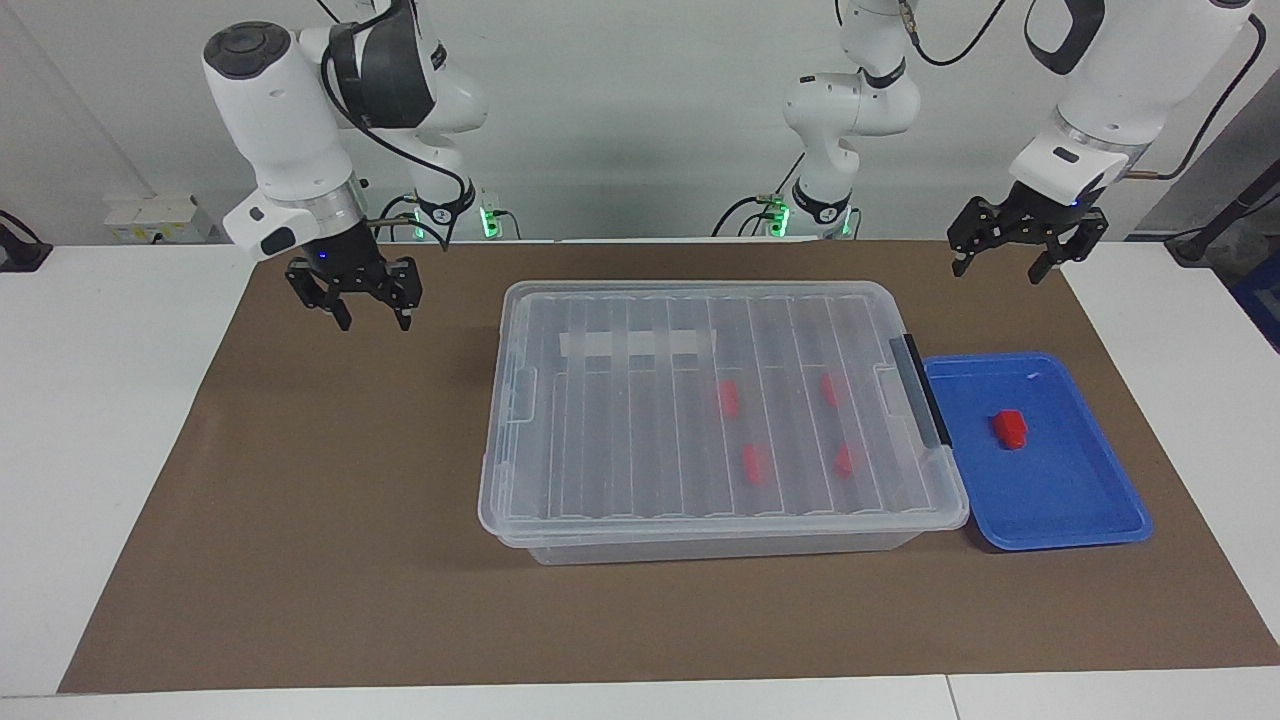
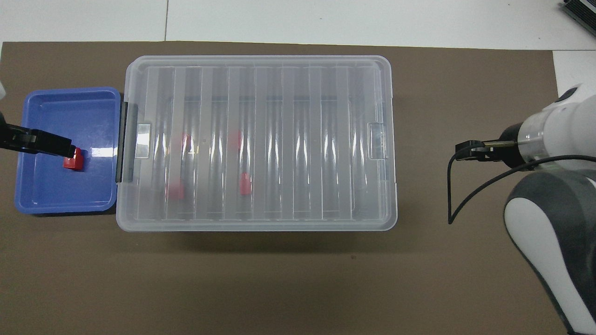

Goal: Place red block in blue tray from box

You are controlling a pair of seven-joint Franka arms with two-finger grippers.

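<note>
The red block (image 1: 1009,428) is seen lying in the blue tray (image 1: 1090,500), right of centre in the facing view, near the tray's middle and a little toward the robots. Its long axis cannot be read with confidence; in the overhead view the block (image 2: 73,161) appears stubby, sitting low on the tray floor at the left of the frame.

The tray is set just beside the box (image 1: 720,420), against the end with the black latch (image 1: 922,388), toward the left arm's end of the table. The lid (image 2: 260,139) is seen closed on the box, with a white glare on it. Four more red blocks (image 1: 728,398) are made out through the ribbed lid, in the half of the box toward the tray.

The left gripper (image 1: 1000,268) is held up in the air at the upper right of the facing view, over the blue tray. Its fingers are spread wide and nothing is pinched between them.

The right gripper (image 1: 374,322) is hung at the upper left of the facing view, over the bare mat, well apart from the box. Its fingertips are seen parted, and nothing is held or touched.
</note>
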